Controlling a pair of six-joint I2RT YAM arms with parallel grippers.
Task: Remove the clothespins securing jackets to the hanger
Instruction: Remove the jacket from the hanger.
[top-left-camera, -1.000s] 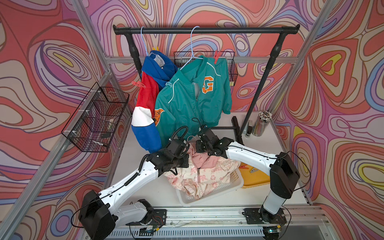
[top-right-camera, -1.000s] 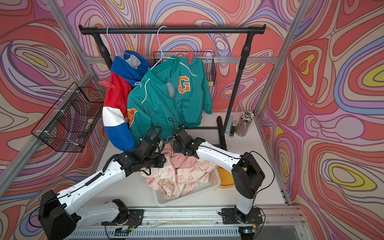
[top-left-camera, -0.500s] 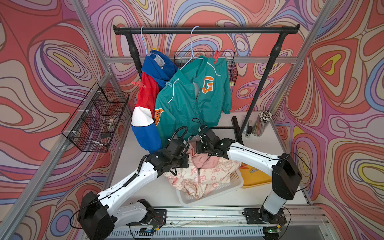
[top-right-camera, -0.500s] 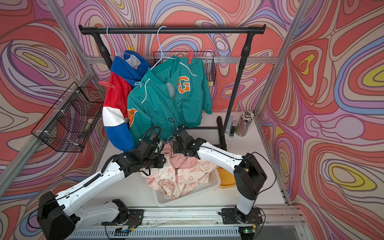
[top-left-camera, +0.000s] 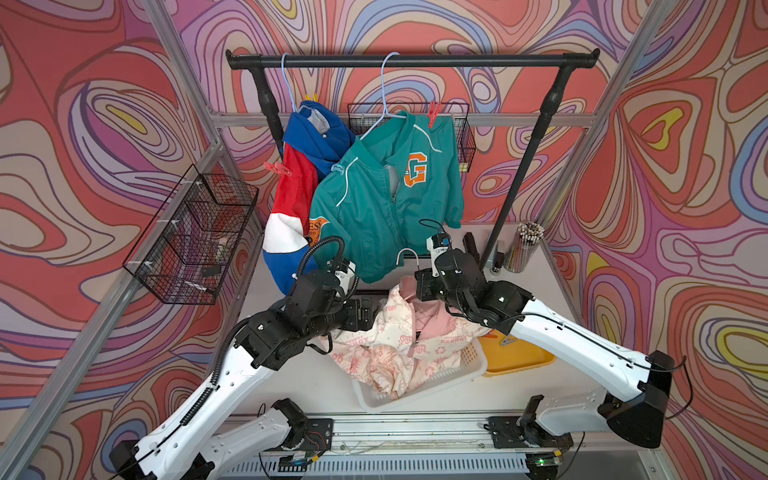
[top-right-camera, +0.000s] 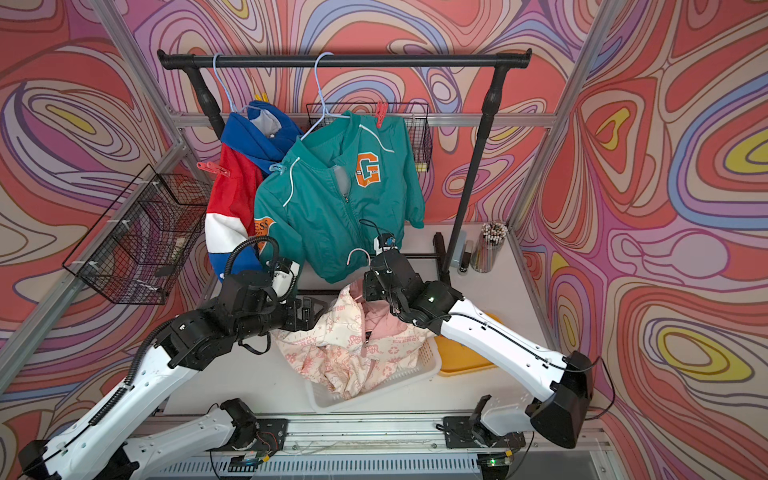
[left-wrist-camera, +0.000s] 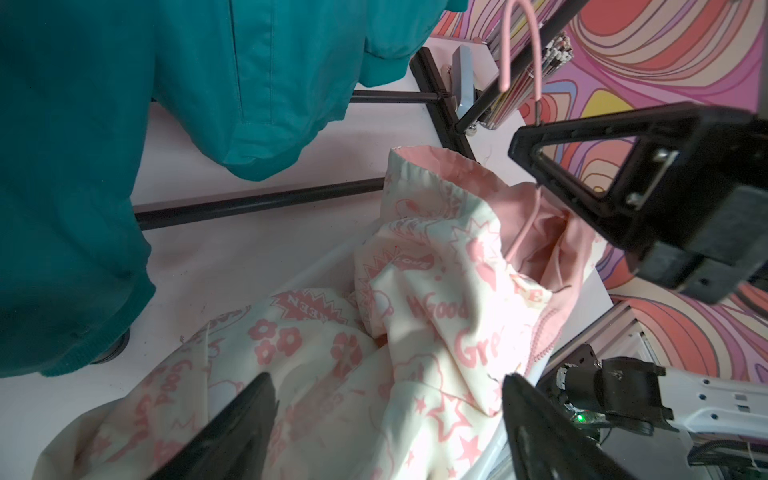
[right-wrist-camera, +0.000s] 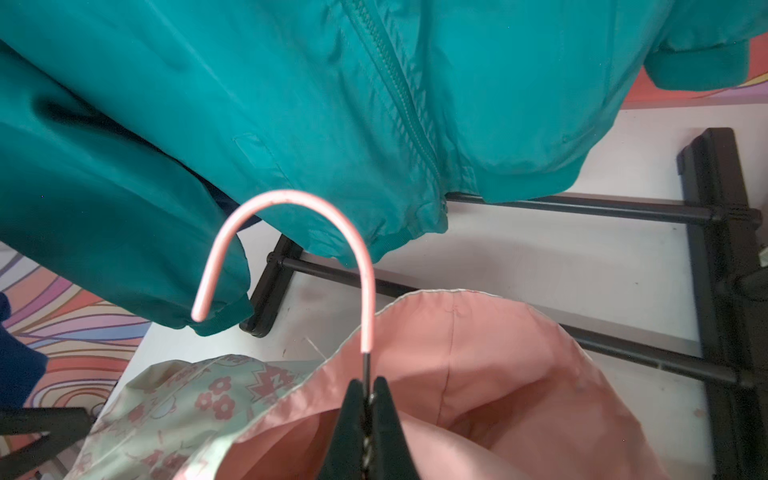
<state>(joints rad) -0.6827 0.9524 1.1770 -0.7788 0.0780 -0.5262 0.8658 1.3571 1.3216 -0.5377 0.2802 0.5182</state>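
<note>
Right tool pinching hanger, teal jacket — "G" patch

- Both top views are bright and evenly lit from above, sharp from the black metal clothes rail down to the white tabletop, where shadows are soft and pale.
- In the left wrist view, glare washes out part of the cream-and-pink printed jacket, while the teal zip jacket sits in deep shade.
- The left gripper, closest to that lens, is blurred.
- In the right wrist view, the pink wire hanger hook is fairly sharp and the right gripper is soft.
</note>
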